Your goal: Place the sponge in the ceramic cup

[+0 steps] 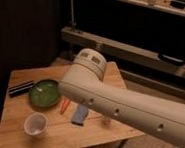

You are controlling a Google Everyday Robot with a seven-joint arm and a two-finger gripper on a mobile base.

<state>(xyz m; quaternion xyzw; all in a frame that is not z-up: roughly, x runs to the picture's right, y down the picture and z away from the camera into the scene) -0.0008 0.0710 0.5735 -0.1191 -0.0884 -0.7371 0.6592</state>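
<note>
Status: the sponge (pixel 80 114) lies flat on the table (pixel 86 138), near the middle, and its upper end is covered from our view by the robot's arm (pixel 127 105). The ceramic cup (pixel 35 124) stands upright near the front-left corner, well apart from the sponge; its pale interior looks empty to us. So the sponge is not in the cup, and the whole transfer is left: take hold of the sponge, carry it left and forward, and release it over the cup's mouth. The gripper is out of sight behind the thick white arm, somewhere over the right half of the table. We take its jaws as spread wide and, with the sponge resting free on the wood, as holding nothing. A small pale piece (pixel 106 121) shows under the arm just right of the sponge; we cannot tell whether it belongs to the gripper. Surroundings: an orange stick (pixel 65 105) lies just left of the sponge, between it and the green plate (pixel 33 98), which sits behind the cup. A black flat object (pixel 21 88) rests at the table's left edge, clear of the work. Obstacles: we judge the stick to be the closest nuisance, since a wide grasp on the sponge could nudge it. The stretch of table from sponge to cup looks bare. The cup's mouth is not much wider than the sponge, so we expect the drop to need careful alignment.
</note>
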